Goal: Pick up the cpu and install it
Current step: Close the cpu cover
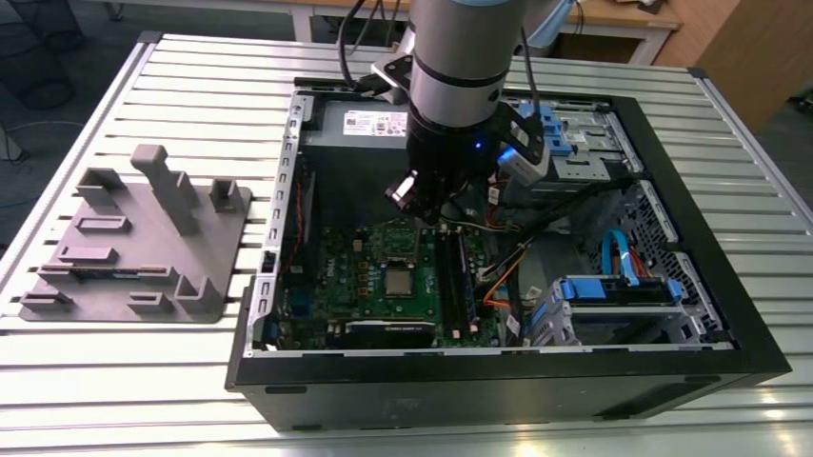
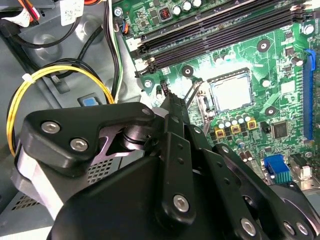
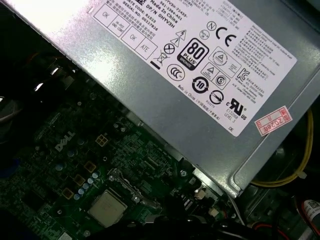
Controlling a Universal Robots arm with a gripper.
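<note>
One cpu (image 1: 398, 283) sits in the socket on the board (image 1: 341, 262); the gripper (image 1: 426, 205) hovers above, fingers shut on nothing. The first wrist view adds the power supply (image 3: 165, 75).

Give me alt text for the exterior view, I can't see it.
A robot arm's end effector hangs inside an open computer case, above the green motherboard. The cpu lies in its socket on the board; a grey fixture sits at the exterior view's left.
</note>
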